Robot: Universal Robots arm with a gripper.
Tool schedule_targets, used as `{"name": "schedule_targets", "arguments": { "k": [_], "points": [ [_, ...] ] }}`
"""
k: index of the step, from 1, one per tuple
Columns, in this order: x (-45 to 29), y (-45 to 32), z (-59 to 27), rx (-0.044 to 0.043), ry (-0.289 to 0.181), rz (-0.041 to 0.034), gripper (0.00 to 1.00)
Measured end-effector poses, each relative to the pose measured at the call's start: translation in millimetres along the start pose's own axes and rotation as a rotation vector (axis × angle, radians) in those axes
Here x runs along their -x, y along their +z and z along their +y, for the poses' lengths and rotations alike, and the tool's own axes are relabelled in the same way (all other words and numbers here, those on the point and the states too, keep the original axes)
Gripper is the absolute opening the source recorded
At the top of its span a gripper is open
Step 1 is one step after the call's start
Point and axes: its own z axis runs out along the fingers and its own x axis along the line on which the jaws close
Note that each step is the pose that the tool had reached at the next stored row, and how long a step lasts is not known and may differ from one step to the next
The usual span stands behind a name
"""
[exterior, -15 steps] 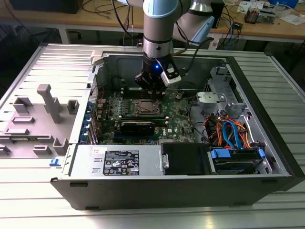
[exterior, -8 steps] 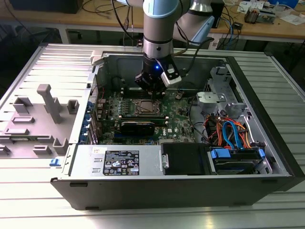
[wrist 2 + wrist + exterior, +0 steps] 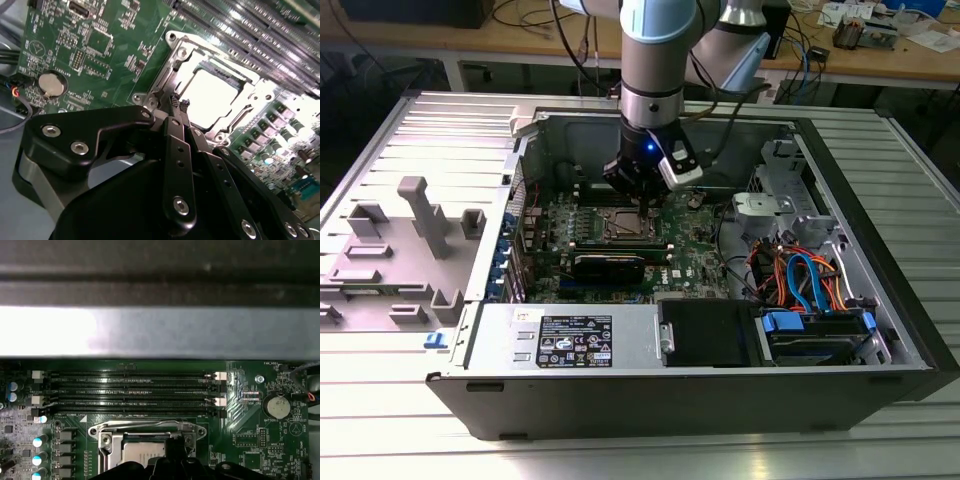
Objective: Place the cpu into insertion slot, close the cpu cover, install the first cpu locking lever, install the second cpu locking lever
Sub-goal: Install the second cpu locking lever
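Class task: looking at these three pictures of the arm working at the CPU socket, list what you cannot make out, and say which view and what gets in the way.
- Cpu: glare washes out its top in the second wrist view.
- Insertion slot: in the first wrist view, the gripper and the picture's edge cut it off.
- Cpu cover: whether fully latched cannot be told.
- Socket area: in the exterior view, too small, partly behind the arm.

silvery cpu (image 3: 210, 95) seated flat in insertion slot (image 3: 252, 112), cpu cover (image 3: 175, 62) closed around it
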Motion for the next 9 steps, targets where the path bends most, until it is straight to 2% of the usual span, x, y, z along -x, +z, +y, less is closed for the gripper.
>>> {"name": "schedule_targets", "arguments": {
  "k": [9],
  "points": [
    [0.1, -6.1, -7.3, 0.0001, 0.0, -0.0001, 0.11]
  ]
}}
